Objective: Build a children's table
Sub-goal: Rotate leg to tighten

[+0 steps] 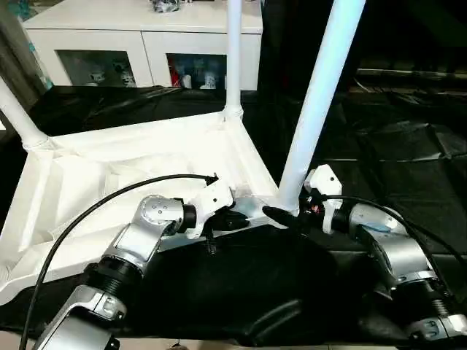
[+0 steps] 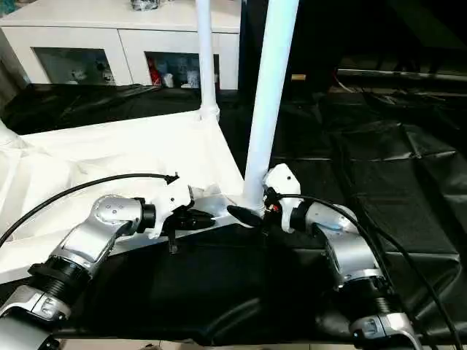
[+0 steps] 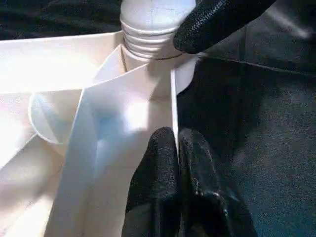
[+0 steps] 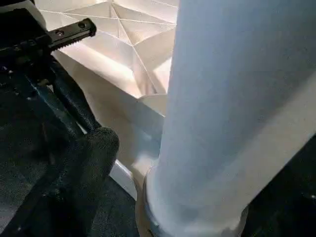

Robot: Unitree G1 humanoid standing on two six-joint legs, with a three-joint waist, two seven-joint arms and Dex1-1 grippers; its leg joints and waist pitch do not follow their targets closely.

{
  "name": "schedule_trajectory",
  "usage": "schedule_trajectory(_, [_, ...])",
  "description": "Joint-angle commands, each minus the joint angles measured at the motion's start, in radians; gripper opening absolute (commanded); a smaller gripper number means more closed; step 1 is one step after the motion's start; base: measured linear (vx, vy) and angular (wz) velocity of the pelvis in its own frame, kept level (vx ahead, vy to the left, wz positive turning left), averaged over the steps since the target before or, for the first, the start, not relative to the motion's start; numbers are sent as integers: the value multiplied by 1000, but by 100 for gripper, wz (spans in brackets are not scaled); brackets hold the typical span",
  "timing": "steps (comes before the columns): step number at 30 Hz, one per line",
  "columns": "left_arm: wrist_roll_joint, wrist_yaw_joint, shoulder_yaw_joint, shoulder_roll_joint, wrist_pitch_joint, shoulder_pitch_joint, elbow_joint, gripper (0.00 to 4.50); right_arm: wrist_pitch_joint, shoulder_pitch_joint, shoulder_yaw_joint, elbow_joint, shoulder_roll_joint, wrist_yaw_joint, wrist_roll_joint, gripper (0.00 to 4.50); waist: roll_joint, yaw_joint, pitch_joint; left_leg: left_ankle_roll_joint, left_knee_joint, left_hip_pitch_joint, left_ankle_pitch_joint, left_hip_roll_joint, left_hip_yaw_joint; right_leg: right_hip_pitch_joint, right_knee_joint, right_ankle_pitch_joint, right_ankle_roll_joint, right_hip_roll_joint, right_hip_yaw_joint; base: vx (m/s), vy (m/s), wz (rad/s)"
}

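At the near corner socket (image 1: 281,206) of the upturned table top (image 1: 109,175), the leg (image 1: 321,95) stands almost upright, its long axis leaning slightly away from me. I see my right pincer (image 1: 281,216) released, one finger touching the leg's base from the right. My left pincer (image 1: 244,219), clenched on the top's rim (image 3: 174,106), steadies it from the left
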Motion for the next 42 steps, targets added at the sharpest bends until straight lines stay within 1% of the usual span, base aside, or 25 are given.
schedule_trajectory(1, [2, -53, -48, 4, -10, 6, -7, 0, 16, 16, 27, 3, 0, 27, 1, 399, -1, -4, -56, 57, -68, 7, -198, 34, -6, 51, -79, -176, -223, -59, 45, 0, 0, 0])
schedule_trajectory(4, [-3, -67, -43, 10, -11, 0, -2, 0, 13, 5, 18, 26, -4, 33, 1, 399, -1, -5, -56, 49, -70, 8, -216, 35, -7, 52, -79, -186, -227, -59, 45, 0, 0, 0])
schedule_trajectory(5, [-4, -72, -41, 11, -13, -2, 1, 0, 13, 1, 15, 34, -5, 34, 2, 374, 2, -4, -56, 46, -70, 9, -220, 36, -7, 51, -79, -186, -229, -60, 45, 0, 0, 0])
schedule_trajectory(8, [-7, -85, -36, 15, -16, -10, 11, 0, 6, -9, 17, 66, -10, 38, -5, 366, -1, -4, -57, 42, -70, 8, -222, 35, -7, 53, -78, -175, -235, -60, 45, 0, 0, 0])
schedule_trajectory(9, [-10, -92, -36, 16, -15, -11, 11, 0, 5, -11, 18, 75, -10, 39, -6, 332, 0, -5, -56, 42, -70, 8, -222, 35, -7, 53, -77, -174, -238, -60, 44, 0, 0, 0])
schedule_trajectory(11, [-11, -92, -33, 18, -15, -15, 16, 0, 5, -19, 20, 95, -6, 45, -7, 332, 0, -3, -57, 46, -69, 8, -217, 34, -7, 53, -76, -165, -243, -60, 44, 0, 0, 0])
schedule_trajectory(12, [-11, -91, -32, 18, -15, -16, 18, 0, 3, -20, 22, 99, -6, 47, -8, 315, -1, -3, -58, 47, -69, 7, -207, 35, -7, 55, -75, -158, -244, -60, 44, 0, 0, 0])
schedule_trajectory(13, [-11, -90, -31, 17, -16, -18, 21, 0, 0, -22, 24, 106, -5, 51, -10, 315, -1, -2, -58, 48, -69, 7, -204, 35, -7, 55, -74, -153, -244, -60, 44, 0, 0, 0])
schedule_trajectory(15, [-9, -86, -26, 17, -16, -20, 26, 0, -12, -30, 27, 132, -2, 49, -19, 293, -5, -2, -57, 52, -68, 7, -203, 35, -6, 55, -74, -151, -245, -60, 44, 0, 0, 0])
schedule_trajectory(16, [-9, -86, -23, 17, -15, -20, 26, 0, -15, -33, 26, 139, -1, 49, -19, 287, -3, -2, -57, 52, -68, 8, -205, 35, -6, 54, -74, -159, -246, -62, 43, 0, 0, 0])
schedule_trajectory(19, [-8, -85, -20, 20, -16, -22, 29, 0, -23, -42, 26, 158, 4, 51, -19, 277, -6, -2, -55, 49, -70, 7, -221, 35, -6, 53, -79, -210, -235, -63, 44, 0, 0, 0])
schedule_trajectory(20, [-8, -84, -19, 23, -16, -23, 30, 0, -29, -47, 22, 170, 10, 50, -14, 277, -9, -2, -55, 50, -69, 7, -218, 35, -6, 53, -79, -219, -230, -63, 44, 0, 0, 0])
schedule_trajectory(23, [-12, -85, -15, 25, -13, -21, 29, 0, -26, -50, 8, 172, 24, 47, 5, 274, -7, -2, -55, 50, -70, 6, -212, 35, -7, 52, -79, -221, -227, -63, 44, 0, 0, 0])
schedule_trajectory(24, [-14, -84, -14, 26, -9, -19, 26, 0, -23, -49, 0, 170, 31, 40, 13, 274, -3, -1, -55, 49, -70, 7, -211, 35, -7, 52, -78, -215, -228, -63, 44, 0, 0, 0])
schedule_trajectory(26, [-14, -76, -11, 25, 3, -16, 24, 0, -20, -46, -18, 169, 49, 13, 27, 274, -4, -3, -55, 46, -71, 6, -216, 35, -7, 52, -79, -217, -227, -63, 44, 0, 0, 0])
schedule_trajectory(27, [-15, -51, -5, 12, 25, -16, 33, 0, -6, -47, -43, 189, 84, -65, 31, 274, -4, -6, -54, 41, -73, 7, -216, 35, -7, 50, -78, -218, -228, -62, 45, 0, 0, 0])
schedule_trajectory(28, [-15, -51, -5, 12, 25, -16, 33, 0, -6, -47, -43, 189, 84, -65, 31, 274, -3, -6, -53, 37, -73, 7, -222, 34, -8, 49, -80, -228, -227, -63, 44, 0, 0, 0])
schedule_trajectory(32, [2, 88, 15, -63, 59, -32, 83, 0, 7, -60, -110, 265, 180, -384, -12, 274, 1, -19, -50, 3, -77, 12, -261, 32, -9, 43, -89, -302, -205, -62, 44, 0, 0, 0])
schedule_trajectory(33, [12, 127, 15, -83, 58, -37, 98, 0, 17, -64, -133, 282, 204, -455, -10, 274, 2, -21, -50, -5, -79, 12, -271, 32, -12, 44, -91, -320, -196, -62, 43, 0, 0, 0])
schedule_trajectory(34, [21, 162, 11, -110, 66, -41, 110, 0, 21, -72, -151, 303, 233, -552, -24, 274, 2, -23, -49, -7, -80, 11, -276, 32, -12, 43, -92, -329, -191, -62, 43, 0, 0, 0])
schedule_trajectory(35, [22, 172, 7, -123, 70, -41, 112, 0, 22, -75, -157, 311, 244, -587, -30, 274, 3, -27, -48, -12, -80, 14, -296, 31, -12, 39, -95, -353, -183, -62, 43, 0, 0, 0])
schedule_trajectory(37, [24, 196, -3, -159, 80, -39, 109, 0, 25, -82, -144, 318, 266, -608, -47, 274, 5, -28, -49, -12, -81, 12, -307, 31, -13, 42, -97, -358, -175, -62, 44, 0, 0, 0])
schedule_trajectory(38, [24, 192, -12, -174, 86, -36, 102, 0, 21, -85, -125, 316, 275, -608, -66, 274, -1, -28, -48, -4, -81, 12, -309, 30, -12, 41, -99, -353, -173, -61, 44, 0, 0, 0])
schedule_trajectory(40, [25, 190, -15, -178, 88, -36, 101, 0, 17, -87, -118, 315, 278, -611, -72, 274, 1, -27, -49, 5, -80, 10, -305, 29, -12, 43, -99, -355, -170, -63, 45, 0, 0, 0])
schedule_trajectory(42, [33, 181, -24, -171, 79, -39, 100, 0, -13, -82, -94, 295, 276, -545, -70, 274, -1, -26, -50, 15, -80, 8, -302, 30, -12, 43, -99, -357, -167, -63, 44, 0, 0, 0])
